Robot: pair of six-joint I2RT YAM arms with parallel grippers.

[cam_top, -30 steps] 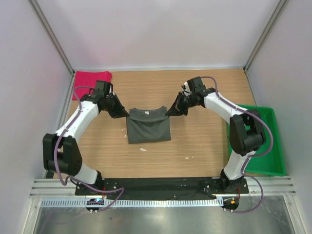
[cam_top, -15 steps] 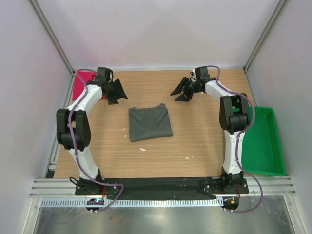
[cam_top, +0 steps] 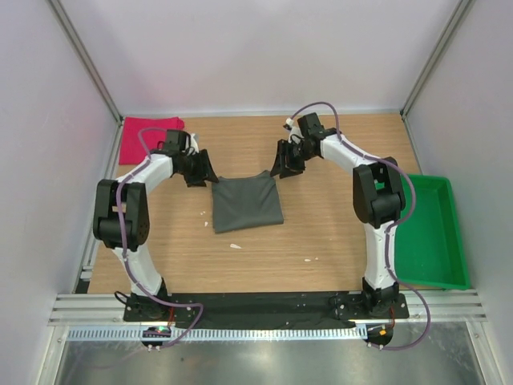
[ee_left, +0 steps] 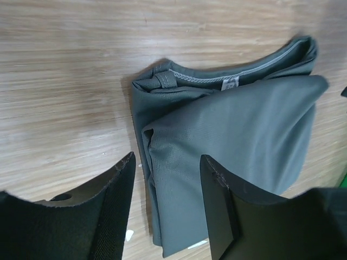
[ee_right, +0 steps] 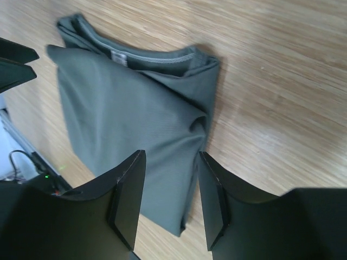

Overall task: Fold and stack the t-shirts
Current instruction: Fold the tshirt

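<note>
Two arms bracket a folded dark grey-olive t-shirt point(cam_top: 247, 202) lying flat near the middle of the wooden counter point(cam_top: 337, 216), collar edge toward 12 o'clock. The left gripper point(cam_top: 200, 168) sits at the shirt's 11 o'clock corner and the right gripper point(cam_top: 287, 160) at its 1 o'clock corner.

Seen from the left wrist, the left gripper point(ee_left: 169, 160) has its fingers point(ee_left: 116, 206) spread moderately apart, gripping nothing. Below them lies the dark grey-olive t-shirt point(ee_left: 233, 130), its side edge in the gap between the fingers. The stitched neckline and a small white label point(ee_left: 230, 84) show at the top.

The right wrist view mirrors it. The right gripper point(ee_right: 171, 157) has its fingers point(ee_right: 127, 200) likewise parted and empty over the opposite side of the dark grey-olive t-shirt point(ee_right: 124, 108).

The bright pinkish-red t-shirt point(cam_top: 151, 138) lies well apart at 10 o'clock, in the counter's far left corner. A green tray point(cam_top: 433, 233) stands off the counter's edge at 4 o'clock. Two small white scraps point(cam_top: 235, 246) lie on the wood near the shirt's 6 o'clock edge.
</note>
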